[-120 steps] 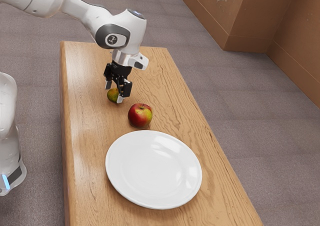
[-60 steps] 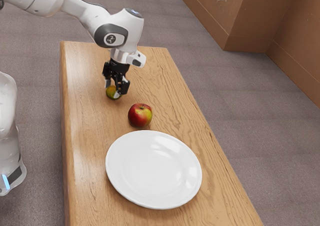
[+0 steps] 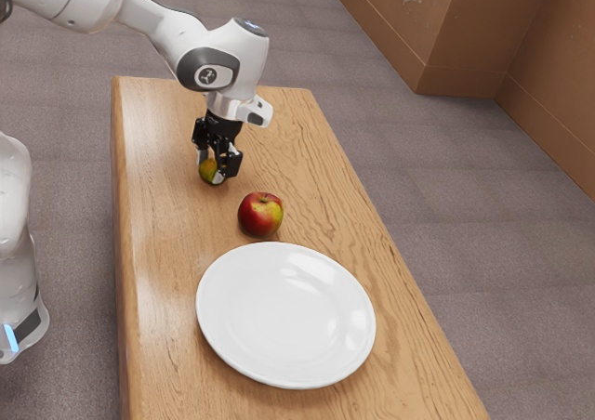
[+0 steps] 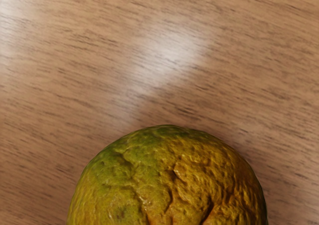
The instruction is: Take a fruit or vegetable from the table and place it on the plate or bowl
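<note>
Where the black gripper [image 3: 217, 167] clamps the small fruit [image 3: 208, 169] from two sides in the exterior view, its fingers hide most of it. A red apple [image 3: 260, 214] sits between the fruit and the round white plate [image 3: 285, 313]. In the wrist view, the fruit is cut off at the edge. Its skin is rough, wrinkled and green-to-orange, seen over the grained wooden table [image 4: 149, 46].

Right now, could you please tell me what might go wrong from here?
1. The fruit is round with bumpy skin, and the pincer seems to grip it near one side, so it may slip when lifted.
2. The apple lies between the fruit and the plate; a low carry could knock it and set it rolling.
</note>
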